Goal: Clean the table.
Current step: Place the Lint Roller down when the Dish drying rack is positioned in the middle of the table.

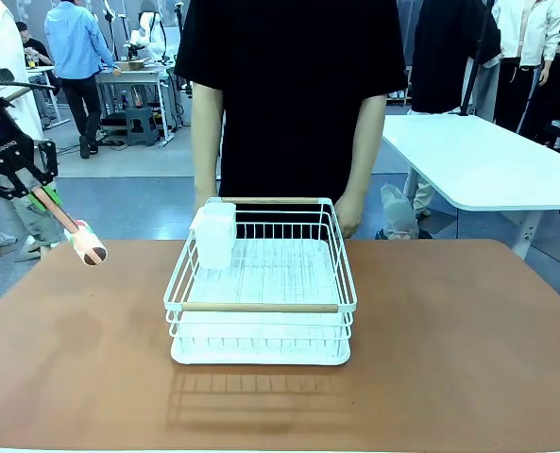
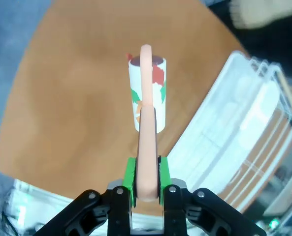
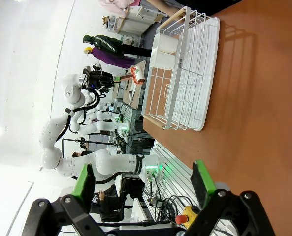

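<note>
The left gripper is clamped on the pale pink handle of a lint roller, its green pads pressed against the handle's end. The roller's long axis runs straight out from the jaws and slants down toward the table, with the patterned roll head at the far tip. In the left wrist view the lint roller hangs over the brown top near the table's rounded left corner; I cannot tell whether the head touches the surface, though from the front it looks to be just above the edge.

So the surface to be cleaned lies below and ahead of the roll head, and the left arm is plainly the nearer one for the job. I judge the coming move needs the roller lowered until its head lies flat on the top.

A white wire dish rack stands at the middle of the table, to the right of the roller and well apart from it, with a white cup holder on its rim. It would block any sweep across the centre. A person stands just behind the rack at the table's far side.

The right gripper hovers above the table's near right part, fingers apart and holding nothing.
</note>
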Controlling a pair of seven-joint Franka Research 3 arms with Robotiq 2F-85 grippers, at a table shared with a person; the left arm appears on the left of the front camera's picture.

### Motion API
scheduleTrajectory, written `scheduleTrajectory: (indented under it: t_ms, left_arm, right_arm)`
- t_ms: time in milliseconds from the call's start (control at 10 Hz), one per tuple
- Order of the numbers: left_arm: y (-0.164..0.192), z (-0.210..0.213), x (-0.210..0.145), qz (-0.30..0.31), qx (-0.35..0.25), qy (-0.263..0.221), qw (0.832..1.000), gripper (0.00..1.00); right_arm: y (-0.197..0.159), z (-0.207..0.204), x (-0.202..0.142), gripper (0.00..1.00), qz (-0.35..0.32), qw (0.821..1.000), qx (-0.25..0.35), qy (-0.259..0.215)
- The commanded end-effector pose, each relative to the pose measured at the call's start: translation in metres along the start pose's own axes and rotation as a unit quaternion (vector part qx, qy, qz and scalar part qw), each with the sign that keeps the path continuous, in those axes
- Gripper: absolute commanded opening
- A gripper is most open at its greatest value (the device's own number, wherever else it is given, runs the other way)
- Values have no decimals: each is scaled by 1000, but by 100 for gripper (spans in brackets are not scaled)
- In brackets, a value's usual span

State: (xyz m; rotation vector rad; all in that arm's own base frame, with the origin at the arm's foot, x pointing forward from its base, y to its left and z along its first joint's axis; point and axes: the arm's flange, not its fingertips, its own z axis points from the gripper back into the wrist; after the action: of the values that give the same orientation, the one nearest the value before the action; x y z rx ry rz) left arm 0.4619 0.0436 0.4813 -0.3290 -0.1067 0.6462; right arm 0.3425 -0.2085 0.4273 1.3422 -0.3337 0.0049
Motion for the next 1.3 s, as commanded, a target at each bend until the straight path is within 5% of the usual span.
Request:
scheduleTrajectory:
  t_ms: [0, 300, 1200]
  left_arm:
    - [-8, -16, -28, 114, -8, -11, 993, 22]
    - [-11, -52, -37, 254, -91, -28, 962, 22]
    - [15, -132, -54, 285, -134, -47, 948, 22]
  right_arm:
    - [3, 1, 0, 100, 5, 1000, 2, -1]
    - [3, 1, 0, 100, 5, 1000, 2, -1]
    - [3, 1, 0, 100, 5, 1000, 2, -1]
